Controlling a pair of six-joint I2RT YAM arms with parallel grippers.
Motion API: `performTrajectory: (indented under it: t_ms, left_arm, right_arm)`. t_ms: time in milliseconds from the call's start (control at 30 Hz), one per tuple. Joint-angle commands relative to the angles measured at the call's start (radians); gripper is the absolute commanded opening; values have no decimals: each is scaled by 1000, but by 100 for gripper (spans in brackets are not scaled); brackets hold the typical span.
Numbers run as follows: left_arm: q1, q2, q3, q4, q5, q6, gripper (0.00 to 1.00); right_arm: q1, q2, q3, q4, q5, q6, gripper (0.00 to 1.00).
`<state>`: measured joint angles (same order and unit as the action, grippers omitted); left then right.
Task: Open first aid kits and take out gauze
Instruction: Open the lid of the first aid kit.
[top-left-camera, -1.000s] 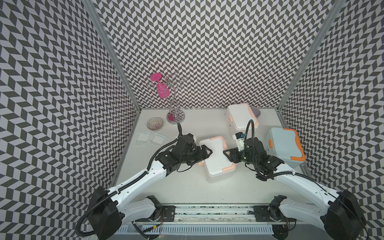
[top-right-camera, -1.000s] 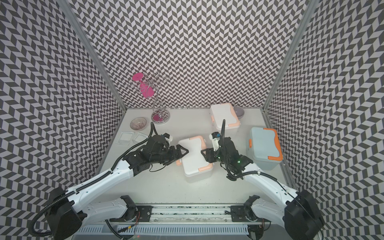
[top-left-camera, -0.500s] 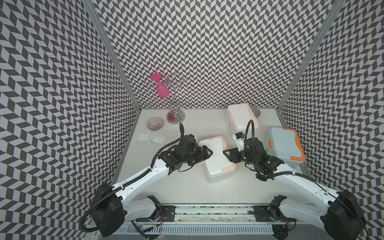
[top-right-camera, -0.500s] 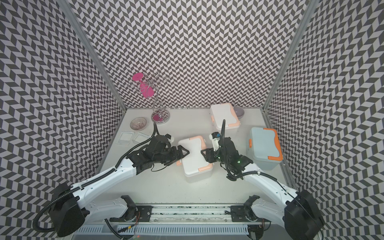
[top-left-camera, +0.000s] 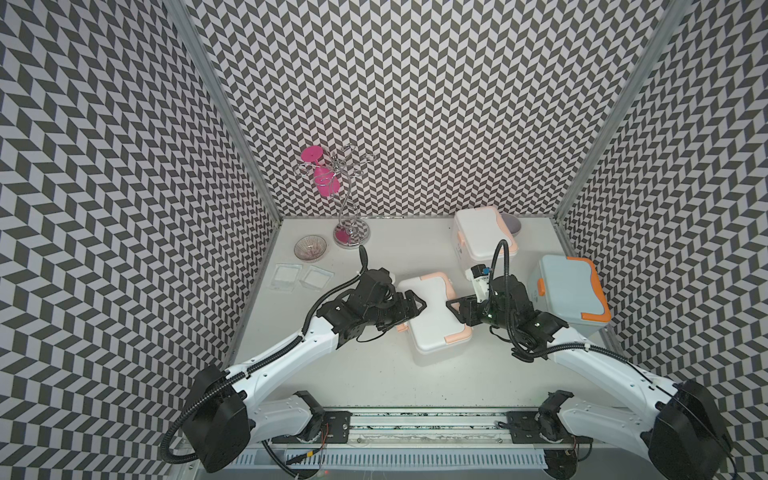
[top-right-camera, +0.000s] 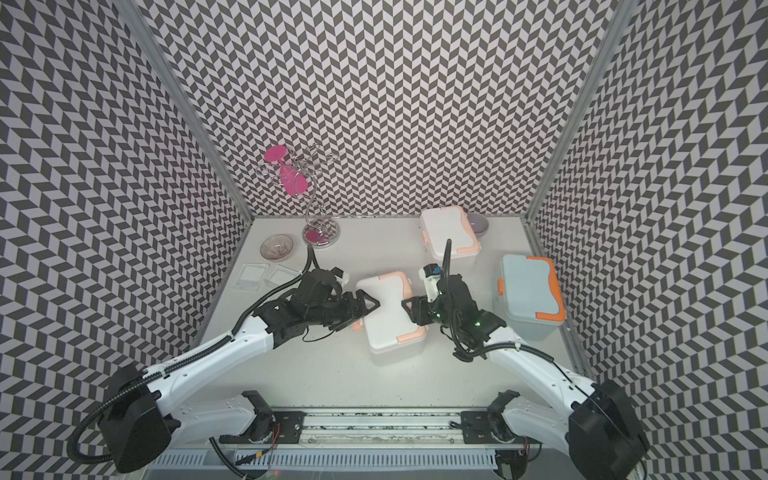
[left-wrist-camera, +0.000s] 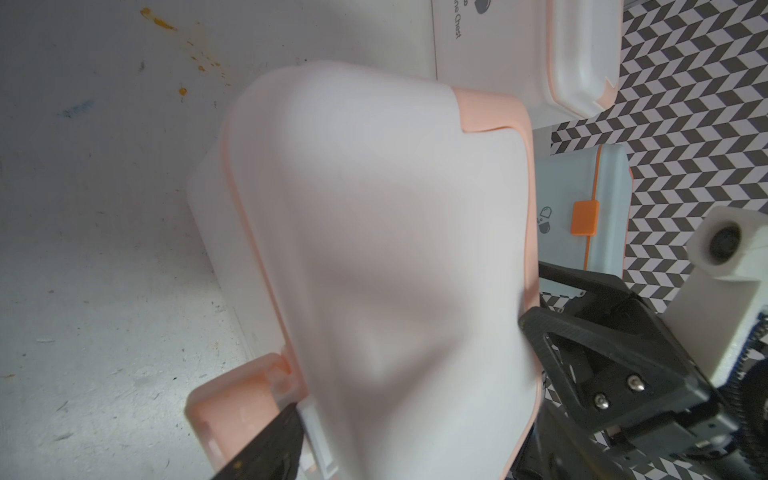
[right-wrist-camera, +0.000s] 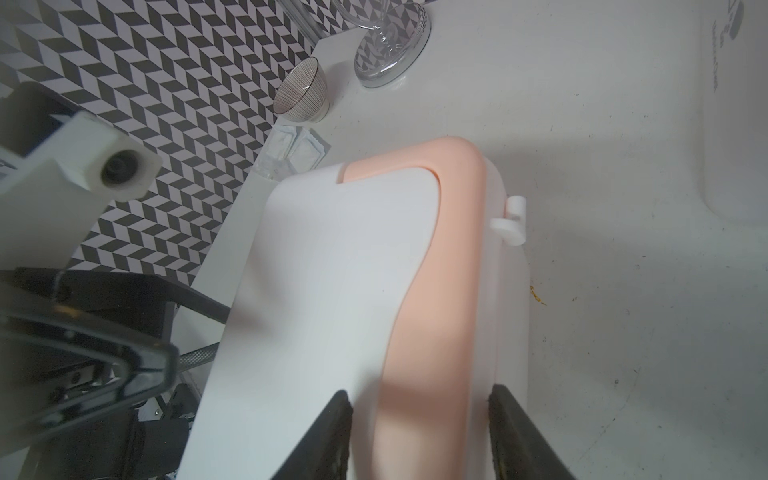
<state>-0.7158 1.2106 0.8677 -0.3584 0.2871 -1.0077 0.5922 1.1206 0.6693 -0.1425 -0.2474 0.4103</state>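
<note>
Three first aid kits stand shut on the table: a white one with peach trim (top-left-camera: 434, 320) in the middle, another white one (top-left-camera: 480, 230) at the back, and a pale blue one with orange trim (top-left-camera: 567, 286) at the right. My left gripper (top-left-camera: 411, 313) is open wide across the middle kit's left end, one finger (left-wrist-camera: 266, 449) beside the peach latch. On that kit's right side, my right gripper (right-wrist-camera: 419, 392) is shut on the peach-trimmed lid edge (right-wrist-camera: 436, 291). Two wrapped gauze pads (top-left-camera: 286, 276) (top-left-camera: 316, 277) lie flat by the left wall.
A ribbed glass bowl (top-left-camera: 310, 248) sits at the back left next to a wire stand (top-left-camera: 351, 232) with a pink glass hanging on it. A small grey bowl (top-left-camera: 513, 224) is tucked behind the back kit. Patterned walls close in on three sides.
The left arm's shoulder and elbow have shifted slightly to the right, while its gripper stays at the middle kit. The right arm and the kits have not visibly moved.
</note>
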Motion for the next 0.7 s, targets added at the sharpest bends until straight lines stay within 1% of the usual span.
performTrajectory:
  t_ms: [0, 67, 167, 367, 433, 567, 667]
  left_arm:
    - [13, 11, 9, 99, 92, 4, 87]
    - [47, 10, 29, 95, 119, 16, 87]
    - [86, -5, 49, 82, 125, 24, 87]
    - [97, 2, 82, 101, 163, 23, 87]
    - [96, 10, 97, 99, 174, 22, 87]
    - [96, -1, 102, 101, 173, 18, 87]
    - [96, -9, 102, 103, 176, 14, 87]
  right_arm:
    - [17, 16, -34, -40, -114, 14, 56]
    - [17, 17, -37, -23, -139, 30, 57]
    - [17, 14, -43, 6, -172, 55, 57]
    - [17, 0, -59, 81, -232, 123, 57]
    - [17, -2, -55, 73, -211, 127, 58]
    - [17, -10, -40, 26, -121, 131, 61]
    - [17, -15, -28, -7, -65, 129, 65]
